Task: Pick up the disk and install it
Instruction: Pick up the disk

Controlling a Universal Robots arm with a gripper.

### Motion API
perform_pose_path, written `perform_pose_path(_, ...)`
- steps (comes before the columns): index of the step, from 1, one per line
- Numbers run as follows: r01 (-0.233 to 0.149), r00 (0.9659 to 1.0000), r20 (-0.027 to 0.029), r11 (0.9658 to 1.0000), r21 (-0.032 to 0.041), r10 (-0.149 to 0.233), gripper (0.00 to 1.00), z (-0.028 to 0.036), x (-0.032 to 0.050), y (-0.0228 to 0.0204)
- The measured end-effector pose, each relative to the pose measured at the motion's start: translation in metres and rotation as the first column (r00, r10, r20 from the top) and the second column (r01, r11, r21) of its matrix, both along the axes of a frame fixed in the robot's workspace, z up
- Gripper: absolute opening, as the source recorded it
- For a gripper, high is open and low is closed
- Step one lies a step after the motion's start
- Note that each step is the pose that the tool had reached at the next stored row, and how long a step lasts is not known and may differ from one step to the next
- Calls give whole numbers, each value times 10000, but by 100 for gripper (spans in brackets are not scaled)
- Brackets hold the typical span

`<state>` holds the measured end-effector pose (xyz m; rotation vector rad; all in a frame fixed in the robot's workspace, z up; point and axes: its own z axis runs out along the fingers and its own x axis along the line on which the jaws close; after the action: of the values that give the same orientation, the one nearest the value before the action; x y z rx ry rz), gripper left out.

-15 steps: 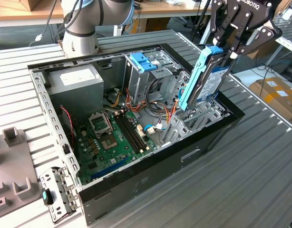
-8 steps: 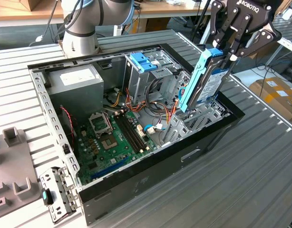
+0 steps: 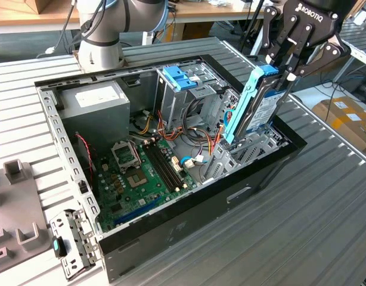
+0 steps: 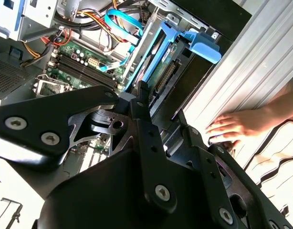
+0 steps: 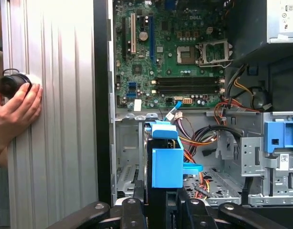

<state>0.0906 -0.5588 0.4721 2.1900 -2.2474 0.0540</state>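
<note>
Grip, exterior view: black two-finger gripper (image 3: 282, 89) pinches the upper end of the disk (image 3: 257, 110), a flat silver-grey hard drive with white label and bright blue plastic carrier frame; jaws are pressed on it.
Place, exterior view: disk is at one end of the open black metal computer case (image 3: 171, 229), lower end down among the case's metal bay rails, upper end above the case rim.
Axis, exterior view: long axis steep and leaning, lower end pointing into the case.
Second wrist view: disk (image 4: 163, 64) runs from gripper (image 4: 141, 95) down into the case (image 4: 218, 14); a person's hand (image 4: 237, 126) rests just outside the case.
First wrist view: disk (image 5: 164, 162) is seen edge-on above the case's bay; green motherboard (image 5: 175, 57) is deeper inside the case (image 5: 102, 95); hand (image 5: 17, 107) is outside the case wall.
Progress: pickup done; judged mid-install, disk not yet seated flush in the case.
</note>
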Motion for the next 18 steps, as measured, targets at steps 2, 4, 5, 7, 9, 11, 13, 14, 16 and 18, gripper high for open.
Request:
perform_pose_path(2,-1,10000,0,10000,-1,1,35,-17,1,-4)
perform_pose_path(4,-1,10000,0,10000,-1,1,35,-49,0,-4)
perform_pose_path(5,-1,10000,0,10000,-2,1,35,-64,1,-4)
perform_pose_path(7,-1,10000,0,10000,-3,1,35,-67,0,-4)
perform_pose_path(9,-1,10000,0,10000,-2,1,35,-69,1,-4)
perform_pose_path(11,-1,10000,0,10000,-2,1,35,-85,1,-4)
perform_pose_path(13,-1,10000,0,10000,-2,1,35,-99,0,-4)
perform_pose_path(14,-1,10000,0,10000,-1,1,35,-101,0,-4)
perform_pose_path(16,-1,10000,0,10000,-3,1,35,-102,0,-4)
perform_pose_path(18,-1,10000,1,10000,24,1,35,-103,0,-5)
